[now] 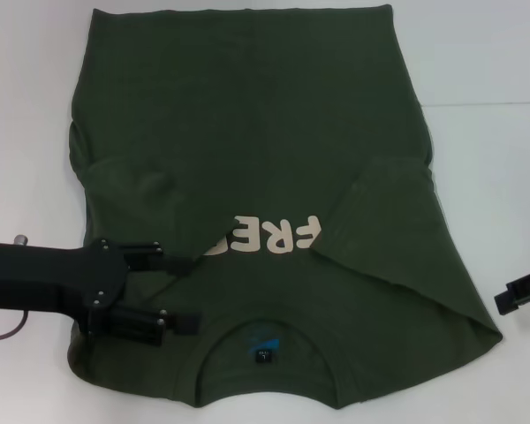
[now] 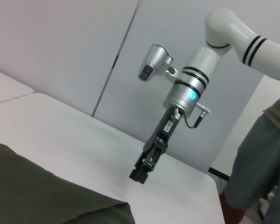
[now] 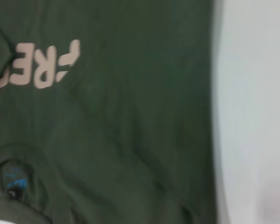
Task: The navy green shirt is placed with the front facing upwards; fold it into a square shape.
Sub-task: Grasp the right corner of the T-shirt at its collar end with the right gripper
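Observation:
The navy green shirt (image 1: 256,132) lies flat on the white table (image 1: 495,62), front up, collar and blue label (image 1: 263,352) nearest me. Both sleeves are folded inward, and the left fold covers part of the cream lettering (image 1: 274,234). My left gripper (image 1: 184,291) is open, well above the shirt's left shoulder beside the collar, with only flat cloth between its fingers. Off the shirt's right edge sits my right gripper (image 1: 523,299), away from the cloth; it shows farther off in the left wrist view (image 2: 140,173). The right wrist view shows the shirt (image 3: 121,130) and its lettering (image 3: 42,65).
Bare white table (image 1: 26,132) surrounds the shirt on the left, right and far sides. In the left wrist view a person in grey shorts (image 2: 256,158) stands past the table's far corner, in front of a plain wall.

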`<state>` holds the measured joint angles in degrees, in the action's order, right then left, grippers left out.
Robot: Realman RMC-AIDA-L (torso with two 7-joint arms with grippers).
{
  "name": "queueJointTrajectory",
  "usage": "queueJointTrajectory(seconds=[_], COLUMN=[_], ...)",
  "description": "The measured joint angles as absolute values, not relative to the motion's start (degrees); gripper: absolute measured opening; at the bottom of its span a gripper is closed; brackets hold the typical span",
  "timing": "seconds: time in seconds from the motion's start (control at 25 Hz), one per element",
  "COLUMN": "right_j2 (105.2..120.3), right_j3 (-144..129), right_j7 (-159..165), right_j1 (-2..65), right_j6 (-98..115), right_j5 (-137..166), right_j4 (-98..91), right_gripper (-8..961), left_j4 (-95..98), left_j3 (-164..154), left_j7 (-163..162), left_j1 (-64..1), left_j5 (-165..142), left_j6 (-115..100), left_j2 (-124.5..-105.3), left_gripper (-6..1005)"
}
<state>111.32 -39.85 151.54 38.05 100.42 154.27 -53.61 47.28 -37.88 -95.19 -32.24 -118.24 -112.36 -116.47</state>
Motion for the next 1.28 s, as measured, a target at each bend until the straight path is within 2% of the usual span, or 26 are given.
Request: queueJointTrajectory(seconds=[0.12,0.28,0.8,1.28], right_j2=[110.60,110.41,110.39,111.01], right_j3=[-38.95,-38.66,-37.89,-37.78], right_j7=[151.67,151.70,151.34,151.20], right_j1=[37.65,37.46,38.22,38.82], right_j6=[98.96,96.73,92.79,91.48], right_j5=[154.29,154.39,153.70,152.39], right_j4=[-51.26,-49.04,-42.63,-41.62], right_gripper=[831,829,821,810], left_j4=[47.28,46.83,45.92,45.87], left_j3=[-37.88,-37.91,-37.70,-37.60], left_j7=[-94.84,-94.27,-94.22,-94.02], left_j1=[-31.92,-31.79,-32.08,-32.11], left_j5=[-118.21,-118.21,-118.21,-118.21], left_j6=[-111.78,-111.00,-110.42,-109.86], left_j2=[-116.89,-117.19,-116.89,-116.78], left_gripper=[949,949,949,950])
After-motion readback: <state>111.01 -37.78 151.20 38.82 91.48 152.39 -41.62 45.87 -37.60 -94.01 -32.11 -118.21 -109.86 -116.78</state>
